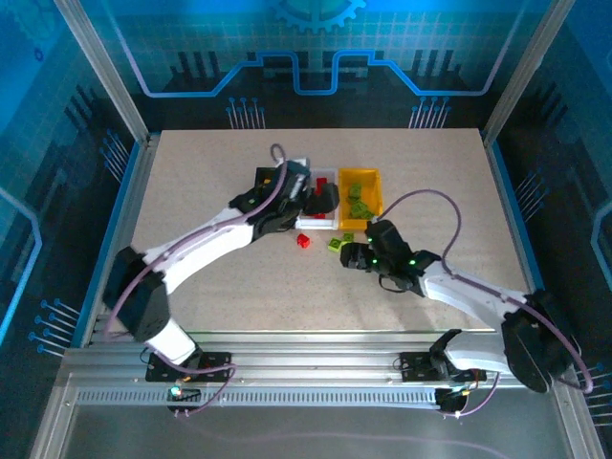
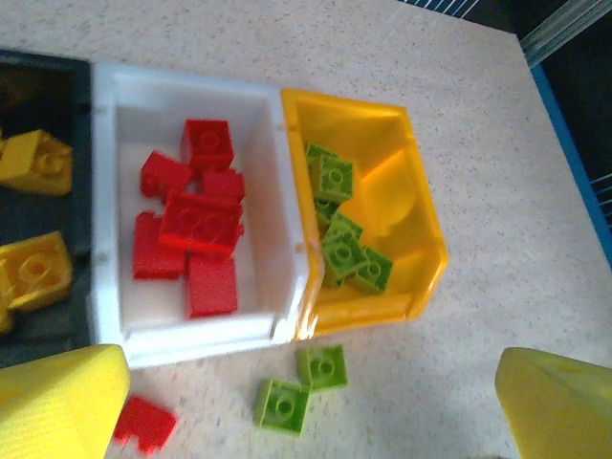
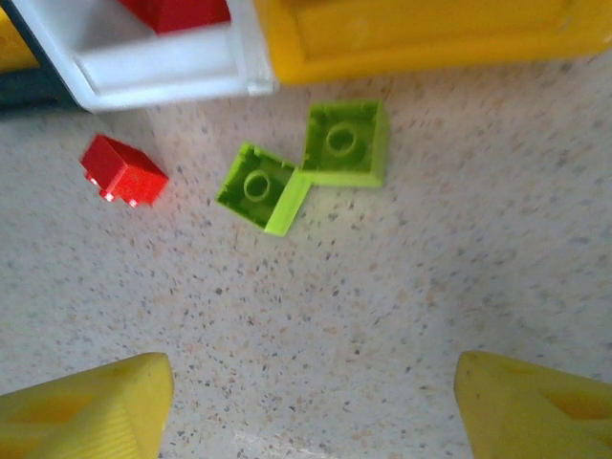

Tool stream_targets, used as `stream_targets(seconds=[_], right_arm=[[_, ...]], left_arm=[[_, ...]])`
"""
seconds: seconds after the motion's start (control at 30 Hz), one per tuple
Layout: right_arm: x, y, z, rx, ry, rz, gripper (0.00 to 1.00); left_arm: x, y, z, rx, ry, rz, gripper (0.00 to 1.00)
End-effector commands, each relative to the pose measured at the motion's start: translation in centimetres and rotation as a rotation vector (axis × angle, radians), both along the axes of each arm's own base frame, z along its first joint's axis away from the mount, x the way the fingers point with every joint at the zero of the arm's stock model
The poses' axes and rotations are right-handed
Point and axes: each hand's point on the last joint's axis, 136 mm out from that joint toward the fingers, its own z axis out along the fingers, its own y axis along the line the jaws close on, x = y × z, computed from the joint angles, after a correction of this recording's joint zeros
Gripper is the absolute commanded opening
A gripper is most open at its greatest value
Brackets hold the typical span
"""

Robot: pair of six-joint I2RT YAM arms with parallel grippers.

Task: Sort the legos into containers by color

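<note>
Bins: three small open plastic bins stand touching in a row, midway between the side edges and nearer the far edge of the speckled surface (image 1: 210, 268): a black bin (image 2: 48, 215), a white bin (image 2: 103, 191) and a yellow-orange bin (image 2: 426, 244).
Sorted so far: yellow bricks (image 2: 36, 161) lie in the black bin, a pile of red bricks (image 2: 201, 222) in the white one, lime green bricks (image 2: 341, 251) in the yellow-orange one. I see no colour mixed in any bin.
Left to do: one small red brick (image 3: 122, 170) and two lime green bricks, one tilted (image 3: 260, 186) and one flat (image 3: 344, 143), lie on the surface just on the near side of the bins, the green pair touching.
My left gripper (image 1: 323, 196): over the white bin, jaws spread wide, nothing between them.
My right gripper (image 3: 311, 382): near the loose green pair, jaws spread, empty.
Progress: nearly done, I judge; three bricks remain.
</note>
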Motion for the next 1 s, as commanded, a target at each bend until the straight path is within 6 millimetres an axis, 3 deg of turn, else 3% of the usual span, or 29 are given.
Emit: stream_targets(seconds=[0.0, 0.2, 0.3, 0.63, 0.97], right_arm=[[1.7, 1.8, 0.5, 0.004, -0.018, -0.081, 0.79], [3.6, 3.0, -2.5, -0.046, 0.076, -0.198, 0.78], [4.9, 3.2, -3.2, -0.080, 0.078, -0.242, 0.77], [7.1, 3.7, -4.8, -0.163, 0.100, -0.285, 0.69], [6.4, 3.1, -6.8, -0.197, 0.160, -0.294, 0.45]], left_arm=[[-2.6, 1.9, -2.4, -0.043, 0.041, 0.026, 0.99], [-7.4, 6.2, -7.1, -0.040, 0.105, 0.096, 0.99], [-8.8, 7.6, -8.3, -0.035, 0.119, 0.116, 0.99], [-11.0, 9.7, -9.4, -0.030, 0.125, 0.139, 0.99], [-11.2, 10.4, -9.7, -0.008, 0.121, 0.155, 0.99]])
